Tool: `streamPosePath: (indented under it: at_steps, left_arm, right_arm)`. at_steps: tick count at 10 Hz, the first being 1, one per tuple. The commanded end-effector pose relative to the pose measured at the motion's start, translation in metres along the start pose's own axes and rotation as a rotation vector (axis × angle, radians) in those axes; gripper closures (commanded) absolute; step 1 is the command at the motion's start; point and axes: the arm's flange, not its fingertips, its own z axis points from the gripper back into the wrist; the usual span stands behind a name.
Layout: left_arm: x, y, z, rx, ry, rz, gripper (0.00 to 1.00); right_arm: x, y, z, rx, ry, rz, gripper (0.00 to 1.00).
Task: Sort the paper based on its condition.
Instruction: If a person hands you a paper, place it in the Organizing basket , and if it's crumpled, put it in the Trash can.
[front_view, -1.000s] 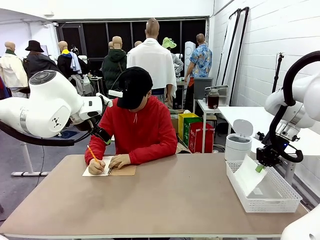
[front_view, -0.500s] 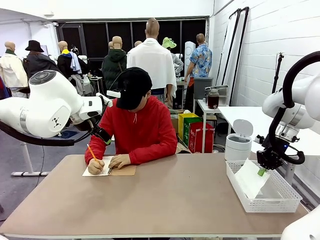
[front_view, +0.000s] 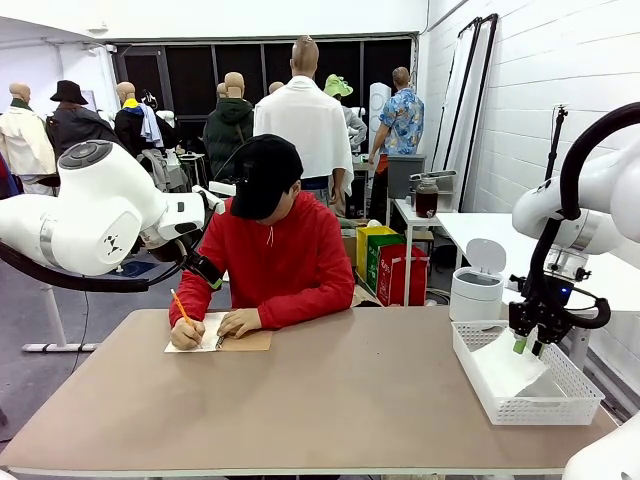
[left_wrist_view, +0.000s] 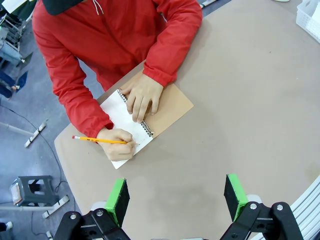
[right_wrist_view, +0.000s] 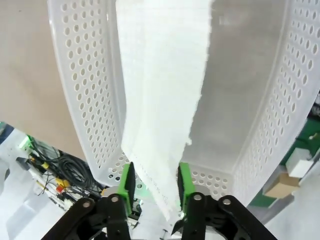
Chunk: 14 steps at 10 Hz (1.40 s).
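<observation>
Your right gripper (front_view: 527, 345) hangs over the white mesh basket (front_view: 530, 410), which sits at the tabletop's (front_view: 350, 400) right edge. From the right wrist camera, its fingers (right_wrist_view: 155, 170) stand narrowly apart, with the end of the paper (right_wrist_view: 160, 75) passing between the green pads. The gap looks too wide for a pinch on so thin a sheet. You cannot tell whether either pad touches it.

The sheet is white and faintly ruled, and it runs from the fingers down into the basket (right_wrist_view: 80, 75), bowed along its length and leaning on the perforated wall. In the front view the paper (front_view: 505, 370) lies inside the basket, slanting up towards the gripper.

Your left gripper (left_wrist_view: 175, 185) hovers above the bare tabletop (left_wrist_view: 250, 100) with its fingers wide and nothing between them.

At the far edge, towards the left corner, a person in a red top (front_view: 285, 260) leans over a spiral notebook (left_wrist_view: 170, 107) with a brown cover. One hand (left_wrist_view: 142, 95) is pressed on the binding and the other hand (left_wrist_view: 119, 145) holds a yellow pencil (left_wrist_view: 97, 140) to the open white page.
</observation>
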Motion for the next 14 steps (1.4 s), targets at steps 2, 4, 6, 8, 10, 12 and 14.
streamPosePath:
  at_steps: [2, 4, 6, 8, 10, 12, 14]
  left_arm:
    - [0.0, 0.0, 0.0, 0.0, 0.0, -0.001, 0.0]
    - [0.0, 0.0, 0.0, 0.0, 0.0, -0.001, 0.0]
    - [0.0, 0.0, 0.0, 0.0, 0.0, -0.001, 0.0]
    - [0.0, 0.0, 0.0, 0.0, 0.0, -0.001, 0.0]
    - [0.0, 0.0, 0.0, 0.0, 0.0, -0.001, 0.0]
    - [0.0, 0.0, 0.0, 0.0, 0.0, -0.001, 0.0]
    - [0.0, 0.0, 0.0, 0.0, 0.0, -0.001, 0.0]
  right_arm:
    - [-0.011, 0.015, -0.007, -0.102, 0.006, -0.054, 0.0]
    - [-0.013, 0.022, -0.008, -0.183, -0.013, -0.082, 0.0]
    - [-0.017, 0.03, -0.008, -0.229, -0.025, -0.096, 0.0]
    - [-0.014, 0.033, -0.005, -0.206, -0.074, -0.111, 0.0]
    - [-0.011, 0.027, 0.0, -0.195, -0.018, -0.078, 0.0]
    - [-0.011, 0.027, 0.0, -0.195, -0.018, -0.078, 0.0]
    - [-0.011, 0.027, 0.0, -0.195, -0.018, -0.078, 0.0]
